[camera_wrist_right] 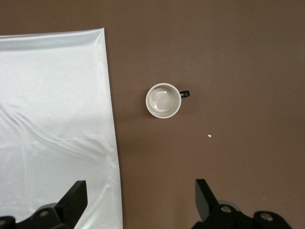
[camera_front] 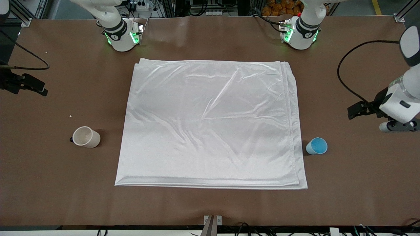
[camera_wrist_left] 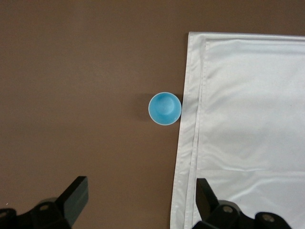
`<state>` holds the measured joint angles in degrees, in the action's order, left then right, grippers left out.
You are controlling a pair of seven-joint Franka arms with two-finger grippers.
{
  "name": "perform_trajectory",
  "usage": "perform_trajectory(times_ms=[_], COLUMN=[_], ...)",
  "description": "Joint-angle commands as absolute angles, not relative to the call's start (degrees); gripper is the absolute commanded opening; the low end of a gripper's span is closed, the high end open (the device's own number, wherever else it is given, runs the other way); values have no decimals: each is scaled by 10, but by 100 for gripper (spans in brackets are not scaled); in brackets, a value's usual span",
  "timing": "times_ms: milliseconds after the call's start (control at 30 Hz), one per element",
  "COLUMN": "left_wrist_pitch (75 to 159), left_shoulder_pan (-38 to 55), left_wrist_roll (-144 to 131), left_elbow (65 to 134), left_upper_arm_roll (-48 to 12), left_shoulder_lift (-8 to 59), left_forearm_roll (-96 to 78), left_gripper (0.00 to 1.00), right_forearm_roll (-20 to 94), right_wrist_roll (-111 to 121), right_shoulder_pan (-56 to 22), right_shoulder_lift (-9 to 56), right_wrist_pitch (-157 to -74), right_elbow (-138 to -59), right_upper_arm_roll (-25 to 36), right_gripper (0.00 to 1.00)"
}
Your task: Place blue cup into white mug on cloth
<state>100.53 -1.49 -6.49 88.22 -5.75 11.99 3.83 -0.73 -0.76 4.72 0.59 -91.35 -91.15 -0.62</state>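
Observation:
The cloth lies flat in the middle of the brown table. The blue cup stands upright on the bare table, just beside the cloth's edge toward the left arm's end; it also shows in the left wrist view. The white mug stands upright on the bare table toward the right arm's end, apart from the cloth, with its black handle pointing away from the cloth. My left gripper is open and empty, high over the table at the left arm's end. My right gripper is open and empty, high over the right arm's end.
The cloth's edge shows in both wrist views. A small white crumb lies on the table beside the mug. A black cable loops over the table at the left arm's end. The two arm bases stand farthest from the front camera.

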Motion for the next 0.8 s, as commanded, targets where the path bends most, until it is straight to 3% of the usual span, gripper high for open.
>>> perform_trajectory(times_ms=[0, 200, 767], left_wrist_pitch=[1082, 1179, 1259], left_shoulder_pan=[-18, -25, -42], left_wrist_roll=[-57, -56, -67], left_elbow=[945, 1003, 1000], left_upper_arm_roll=[-58, -57, -54], left_shoulder_lift=[121, 146, 254], left_forearm_roll=[57, 59, 58], left_gripper=[100, 100, 100], right_forearm_roll=[3, 3, -4], right_wrist_roll=[16, 54, 336], right_shoulder_pan=[58, 62, 102], right_shoulder_lift=[7, 13, 91], right_wrist_pitch=[-917, -925, -1012], right_elbow=[-913, -913, -919], right_upper_arm_roll=[-6, -6, -5], right_gripper=[100, 100, 100])
